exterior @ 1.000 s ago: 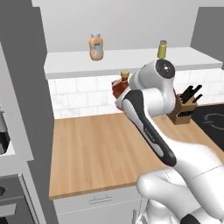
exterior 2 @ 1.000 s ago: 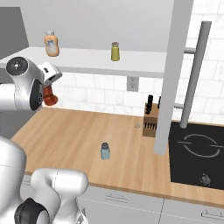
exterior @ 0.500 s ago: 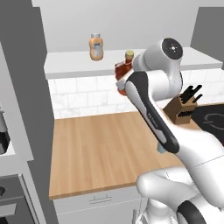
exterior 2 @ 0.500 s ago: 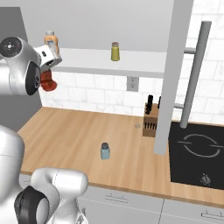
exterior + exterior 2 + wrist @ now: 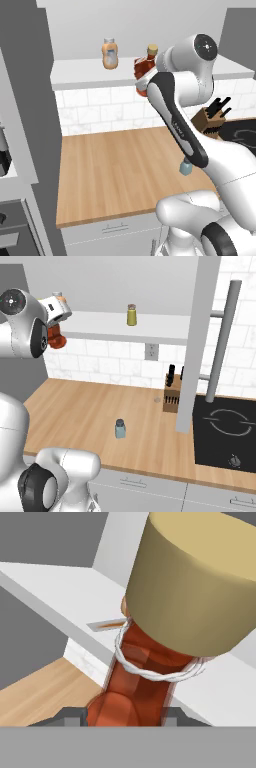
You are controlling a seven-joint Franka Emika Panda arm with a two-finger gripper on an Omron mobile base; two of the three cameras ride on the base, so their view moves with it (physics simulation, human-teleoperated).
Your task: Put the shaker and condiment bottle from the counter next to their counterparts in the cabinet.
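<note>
The dark red maple-leaf condiment bottle with gold cap (image 5: 145, 70), clamped in the claw (image 5: 150, 75), has risen from counter height to the white open cabinet shelf (image 5: 80, 72) in the left view, its orange rounded counterpart (image 5: 110, 53) off to one side. In the right view, the small blue-grey shaker (image 5: 120, 428) stays far below on the wooden counter (image 5: 90, 416). In the hand view, the fingers hug the bottle's body, shelf beyond.

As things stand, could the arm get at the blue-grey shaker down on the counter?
Probably not yet. The pincer is shut on the condiment bottle, held up near the cabinet shelf. The shaker stands alone on the counter with nothing around it, so the way looks free once the bottle is set down.
</note>
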